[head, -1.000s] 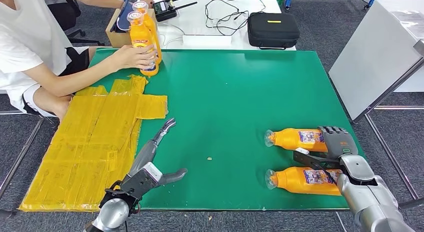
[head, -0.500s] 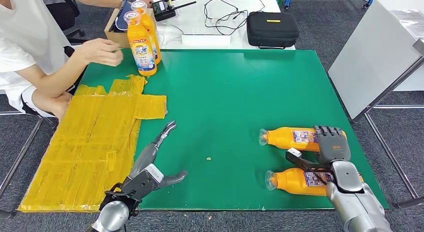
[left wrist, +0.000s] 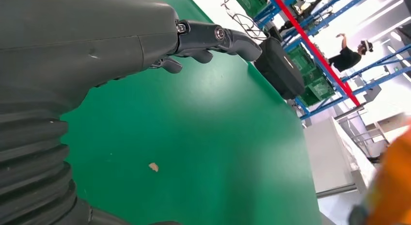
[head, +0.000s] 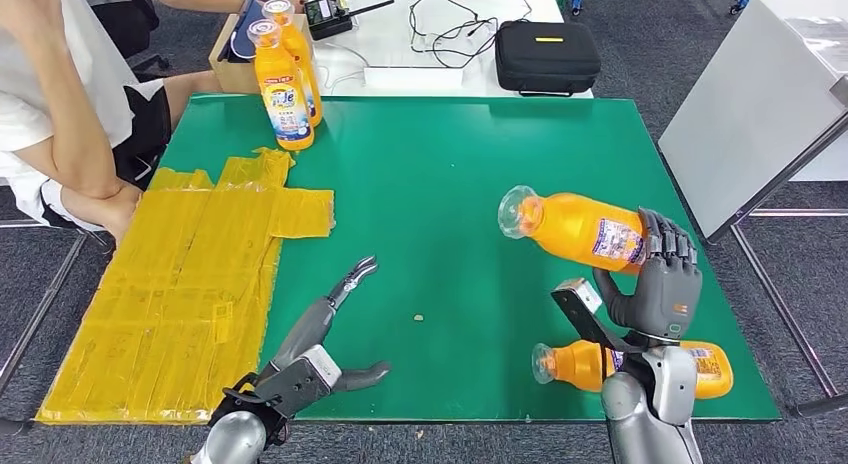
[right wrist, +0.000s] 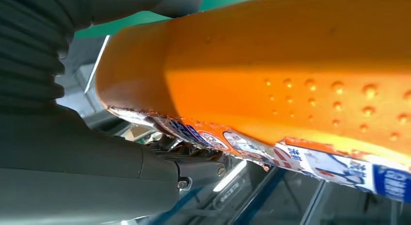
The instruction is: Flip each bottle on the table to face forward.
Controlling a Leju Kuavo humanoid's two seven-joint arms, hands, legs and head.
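Orange bottle (head: 575,228) is up off the green table (head: 460,184), gripped near its base by the right hand (head: 660,279) at about 4 o'clock, cap pointing toward 10. Second bottle (head: 700,369) lies flat below it. Left hand (head: 320,359) hovers empty at 7, fingers spread. Two more bottles (head: 283,79) stand at 11.
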